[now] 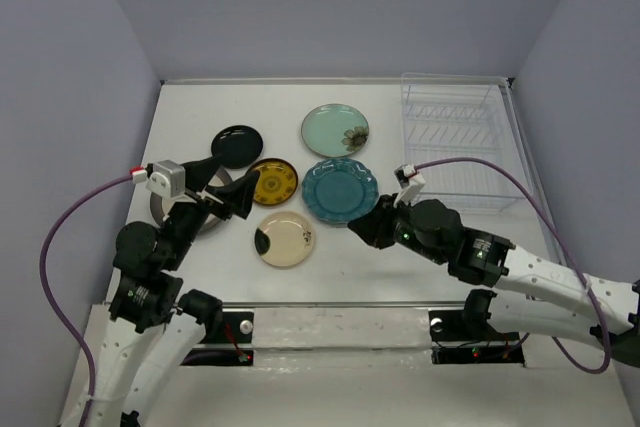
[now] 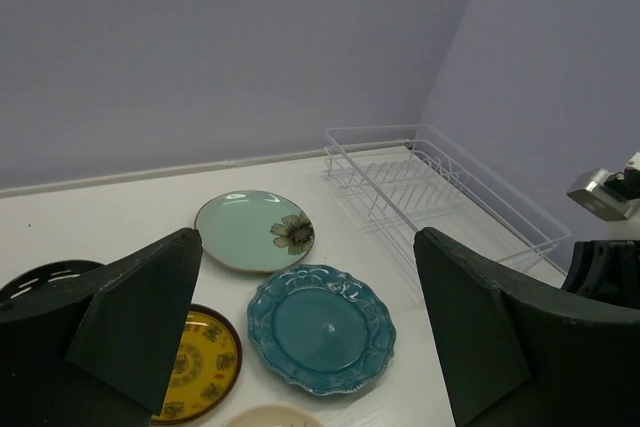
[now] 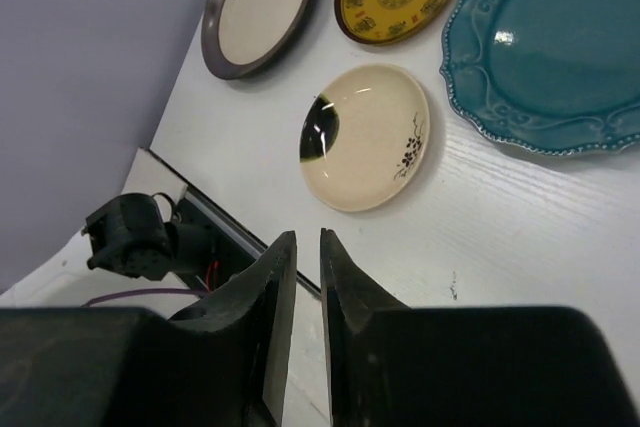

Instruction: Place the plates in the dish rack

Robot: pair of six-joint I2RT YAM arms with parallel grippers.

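On the desk: six plates flat, none yet in the rack. My left end effector: spread wide, empty, likely readied for a rim. My right end effector: nearly closed, empty.

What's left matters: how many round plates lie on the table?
6: black and mint-flowered at rear, amber and scalloped teal mid-table, black-patched cream nearest, grey-rimmed beige partly hidden under left gripper.
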